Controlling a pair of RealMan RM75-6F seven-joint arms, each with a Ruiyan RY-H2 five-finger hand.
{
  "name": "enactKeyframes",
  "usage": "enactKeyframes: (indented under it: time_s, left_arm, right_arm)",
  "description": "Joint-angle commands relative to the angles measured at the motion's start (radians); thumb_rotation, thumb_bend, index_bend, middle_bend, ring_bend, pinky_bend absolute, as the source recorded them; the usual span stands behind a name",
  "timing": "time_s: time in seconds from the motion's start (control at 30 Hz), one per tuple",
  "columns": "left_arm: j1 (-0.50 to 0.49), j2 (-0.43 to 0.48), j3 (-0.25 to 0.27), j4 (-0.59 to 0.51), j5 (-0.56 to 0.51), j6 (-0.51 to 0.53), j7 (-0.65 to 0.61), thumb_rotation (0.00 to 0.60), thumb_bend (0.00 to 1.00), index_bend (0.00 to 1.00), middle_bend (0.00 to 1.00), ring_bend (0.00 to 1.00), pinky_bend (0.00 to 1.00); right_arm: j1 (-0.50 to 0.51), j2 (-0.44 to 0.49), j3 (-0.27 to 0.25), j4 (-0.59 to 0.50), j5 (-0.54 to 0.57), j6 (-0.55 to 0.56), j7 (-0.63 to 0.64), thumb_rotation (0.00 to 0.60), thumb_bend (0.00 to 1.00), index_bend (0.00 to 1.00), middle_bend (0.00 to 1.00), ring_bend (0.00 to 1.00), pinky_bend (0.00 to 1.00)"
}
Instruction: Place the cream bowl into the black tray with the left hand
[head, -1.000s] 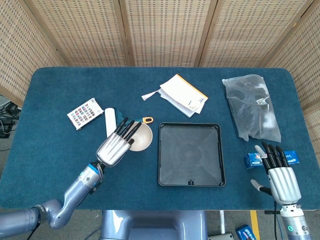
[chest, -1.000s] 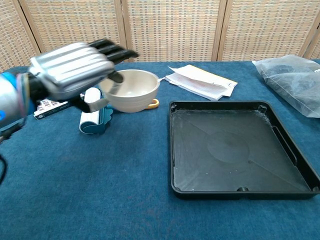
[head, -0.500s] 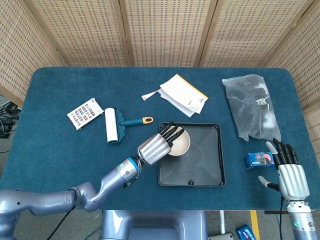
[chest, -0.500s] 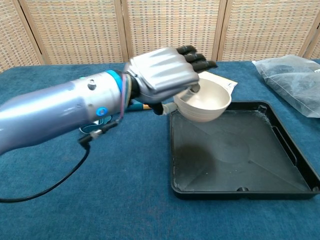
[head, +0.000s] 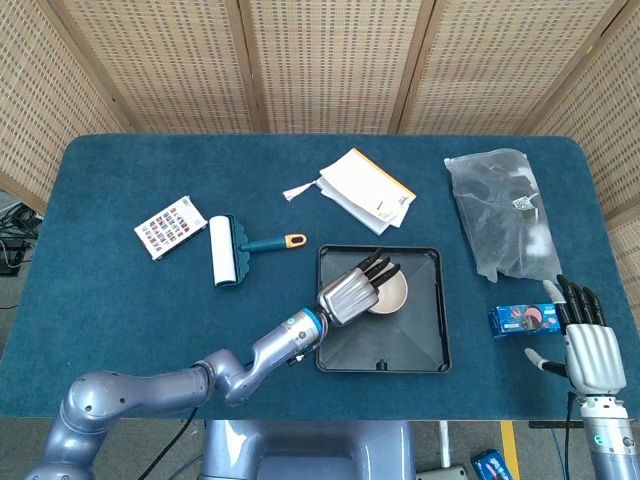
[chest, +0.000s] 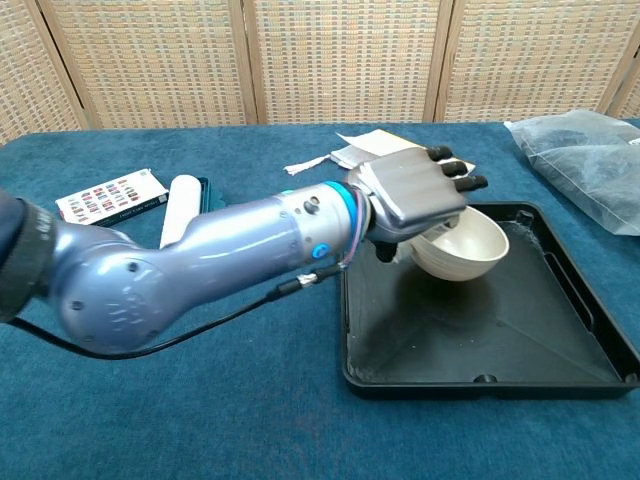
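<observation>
My left hand (head: 352, 293) (chest: 412, 195) grips the cream bowl (head: 390, 295) (chest: 462, 247) by its near rim, fingers reaching over the edge. The bowl hangs a little above the middle of the black tray (head: 340, 345) (chest: 500, 340), tilted slightly. The tray is otherwise empty. My right hand (head: 584, 342) hovers at the table's right front edge with its fingers spread and nothing in it; the chest view does not show it.
A lint roller (head: 225, 250) (chest: 182, 205) and a card pack (head: 170, 226) (chest: 108, 194) lie at the left. Folded papers (head: 365, 190) (chest: 350, 150) lie behind the tray. A plastic bag (head: 503, 213) (chest: 580, 150) sits at the right, a small blue packet (head: 520, 320) beside my right hand.
My left hand carried the bowl from beside the lint roller rightward, over the tray's left rim, to above the tray's middle. The right hand moved slightly right and forward.
</observation>
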Motion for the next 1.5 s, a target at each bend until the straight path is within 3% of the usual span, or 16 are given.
enactKeyframes:
  time_s: [0.03,0.23,0.3,0.43,0.53,0.7,0.93,1.1,1.2,1.33,1.5]
  left_arm:
    - [-0.053,-0.054,0.008,0.08,0.016,-0.017,-0.065,0.6,0.45,0.63,0.0,0.0,0.0]
    - [-0.094,-0.098,0.029,0.163,0.04,-0.021,-0.142,0.6,0.45,0.59,0.0,0.0,0.0]
    - [-0.101,-0.105,0.039,0.182,0.05,-0.017,-0.165,0.6,0.43,0.52,0.0,0.0,0.0]
    - [-0.106,-0.107,0.057,0.199,0.057,-0.013,-0.197,0.6,0.23,0.3,0.0,0.0,0.0]
    - [-0.103,-0.1,0.063,0.193,0.057,-0.003,-0.2,0.6,0.15,0.18,0.0,0.0,0.0]
    - [-0.075,-0.056,0.067,0.133,0.059,0.061,-0.172,0.6,0.14,0.14,0.0,0.0,0.0]
    - [0.018,0.066,0.041,-0.091,0.029,0.206,-0.094,0.6,0.14,0.12,0.0,0.0,0.0]
    - [0.156,0.224,0.056,-0.367,-0.027,0.332,0.009,0.6,0.14,0.11,0.0,0.0,0.0]
    - [0.253,0.327,0.084,-0.536,-0.068,0.423,0.083,0.6,0.14,0.1,0.0,0.0,0.0]
    - [0.364,0.433,0.133,-0.683,-0.08,0.54,0.121,0.6,0.14,0.09,0.0,0.0,0.0]
    - [0.492,0.538,0.213,-0.789,-0.026,0.683,0.09,0.6,0.14,0.09,0.0,0.0,0.0]
  right_arm:
    - [0.002,-0.004,0.001,0.008,0.008,-0.008,0.003,0.6,0.16,0.01,0.0,0.0,0.0]
    - [0.004,-0.008,0.006,0.019,0.02,-0.016,0.008,0.6,0.16,0.01,0.0,0.0,0.0]
    - [0.004,-0.008,0.007,0.021,0.021,-0.016,0.009,0.6,0.16,0.01,0.0,0.0,0.0]
    - [0.005,-0.009,0.006,0.022,0.02,-0.017,0.008,0.6,0.16,0.01,0.0,0.0,0.0]
    - [0.005,-0.009,0.005,0.021,0.016,-0.015,0.006,0.6,0.16,0.01,0.0,0.0,0.0]
    - [0.004,-0.008,0.003,0.012,0.006,-0.005,-0.001,0.6,0.16,0.01,0.0,0.0,0.0]
    - [0.002,-0.004,-0.005,-0.01,-0.017,0.012,-0.019,0.6,0.16,0.01,0.0,0.0,0.0]
    - [0.001,-0.001,-0.013,-0.028,-0.038,0.025,-0.034,0.6,0.16,0.01,0.0,0.0,0.0]
    - [0.0,0.0,-0.021,-0.037,-0.049,0.027,-0.044,0.6,0.16,0.01,0.0,0.0,0.0]
    - [0.0,0.0,-0.028,-0.05,-0.071,0.038,-0.057,0.6,0.16,0.01,0.0,0.0,0.0]
    - [0.002,0.0,-0.037,-0.062,-0.088,0.04,-0.072,0.6,0.16,0.01,0.0,0.0,0.0]
